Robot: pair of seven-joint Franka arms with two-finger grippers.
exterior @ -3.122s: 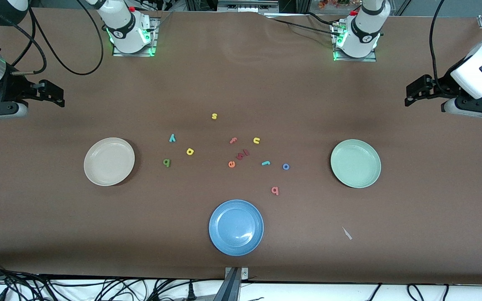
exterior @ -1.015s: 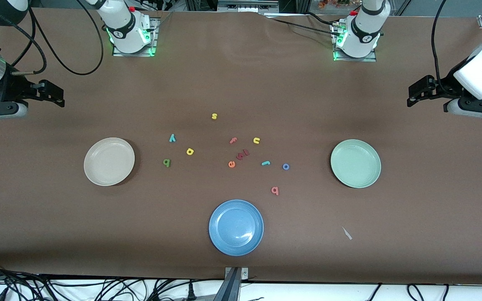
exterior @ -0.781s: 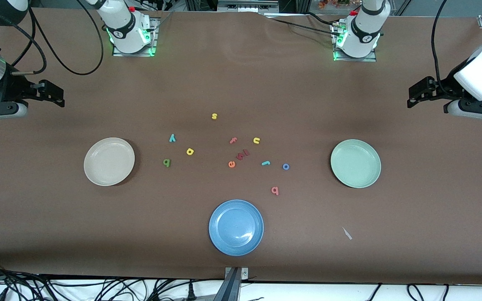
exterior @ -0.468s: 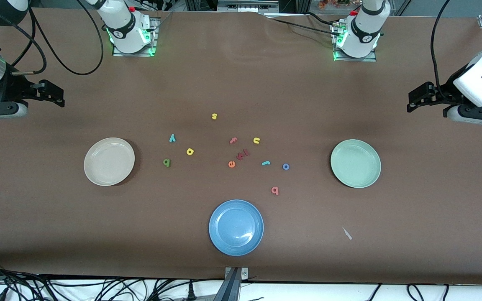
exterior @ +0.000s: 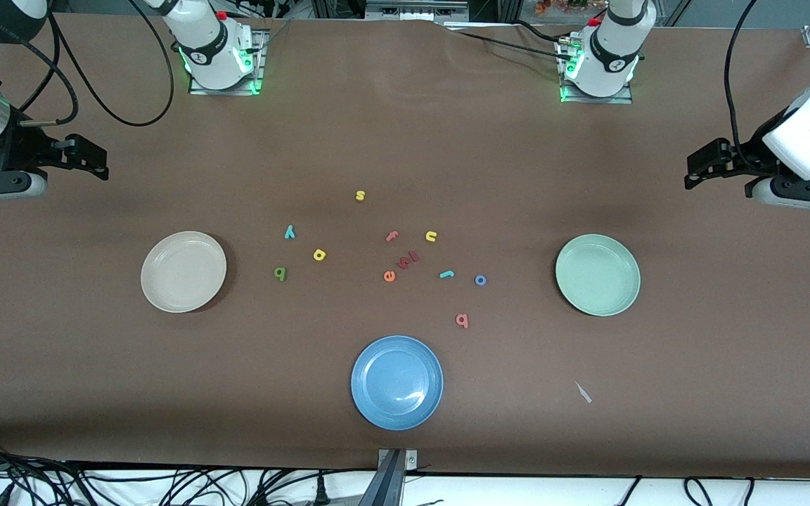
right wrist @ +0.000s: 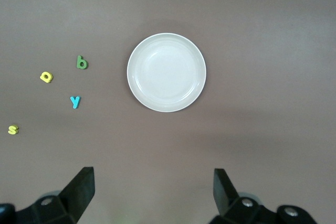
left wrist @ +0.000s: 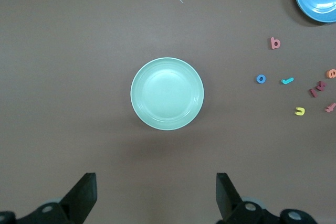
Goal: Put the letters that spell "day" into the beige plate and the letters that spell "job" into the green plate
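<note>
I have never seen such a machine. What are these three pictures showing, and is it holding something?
Two robot arms work at one brown table. One picture looks down from a high camera facing them; the other two come from cameras on each arm's wrist. The left gripper hangs over the table near the green plate, the right gripper near the beige plate. Both are open and hold nothing. Between the plates lie small foam letters, and a blue plate sits nearer the front camera.
</note>
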